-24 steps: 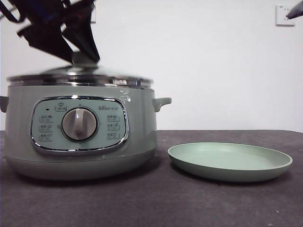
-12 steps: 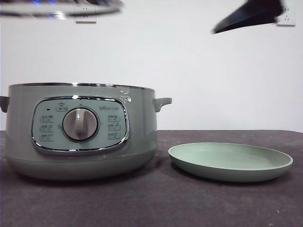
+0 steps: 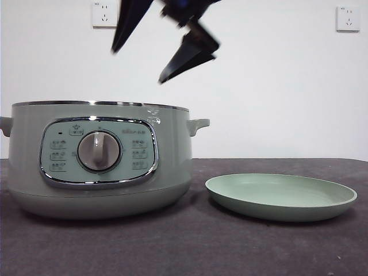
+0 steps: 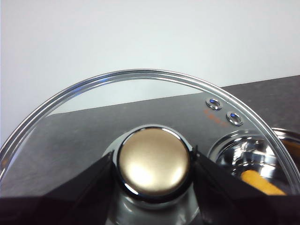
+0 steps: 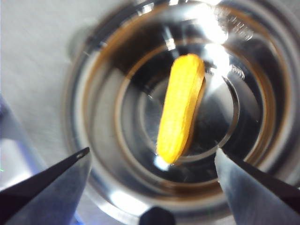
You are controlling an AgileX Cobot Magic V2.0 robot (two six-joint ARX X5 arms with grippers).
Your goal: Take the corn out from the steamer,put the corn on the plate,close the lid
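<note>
The steamer (image 3: 98,158) stands uncovered at the left of the table, and the plate (image 3: 280,196) lies bare to its right. Above the steamer's rim hangs my right gripper (image 3: 138,66), open. In the right wrist view the corn (image 5: 180,108) lies on the shiny bottom of the steamer (image 5: 93,117), below the open right gripper (image 5: 152,164) and apart from both jaws. My left gripper (image 4: 153,187) is shut on the knob of the lid (image 4: 140,77) and holds it in the air, out of the front view. Through the glass, part of the corn (image 4: 262,182) shows.
The dark table (image 3: 190,241) runs to a white wall with two sockets (image 3: 104,14) (image 3: 348,18). A small side handle (image 3: 197,124) sticks out of the steamer toward the plate.
The lid has been lifted off the steamer and carried up out of the front view. My right gripper has swung in from the upper right to above the open steamer.
</note>
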